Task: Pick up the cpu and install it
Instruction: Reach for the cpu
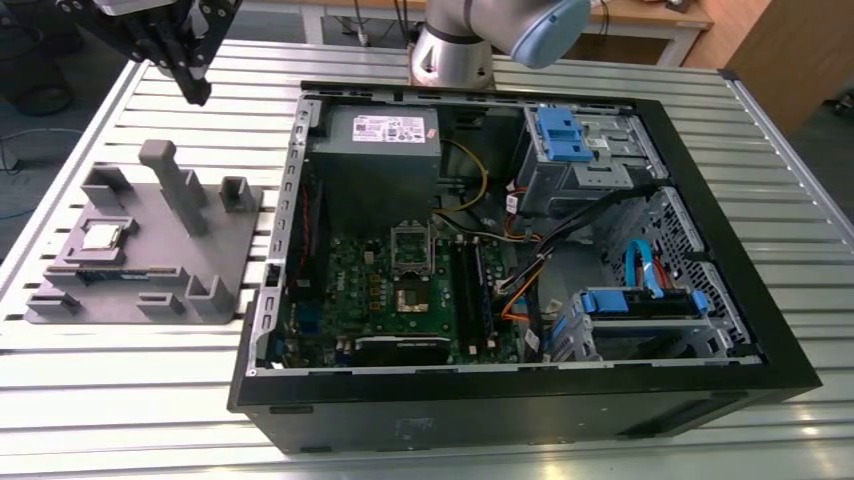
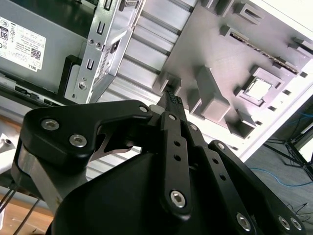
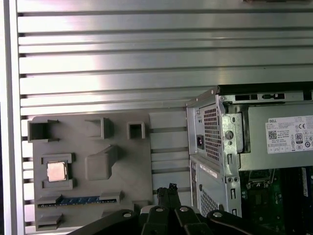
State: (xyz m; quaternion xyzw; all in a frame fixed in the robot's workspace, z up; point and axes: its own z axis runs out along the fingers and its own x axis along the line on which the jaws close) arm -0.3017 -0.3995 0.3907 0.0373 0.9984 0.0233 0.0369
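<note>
The cpu (image 1: 104, 236) is a small silver square lying in a recess of the grey holder plate (image 1: 220, 250) on the exterior view's left. It also shows in both wrist views, cpu (image 2: 257, 88) and cpu (image 3: 56, 171). My black gripper (image 1: 199, 92) hangs high above the table, beyond the holder's far edge and well apart from the cpu. Its fingers are shut together with nothing between them, seen as gripper (image 2: 171, 99) and gripper (image 3: 169, 188). The dark socket (image 1: 411, 296) sits on the green motherboard inside the open computer case (image 1: 747, 330).
The holder plate has a tall post (image 1: 171, 185), several raised blocks and a blue-edged strip (image 1: 114, 272). A grey power supply box (image 1: 376, 150), blue drive brackets (image 1: 566, 135) and loose cables (image 1: 527, 280) fill the case. The arm's base (image 1: 451, 55) stands behind the case on the slatted metal table (image 1: 120, 370).
</note>
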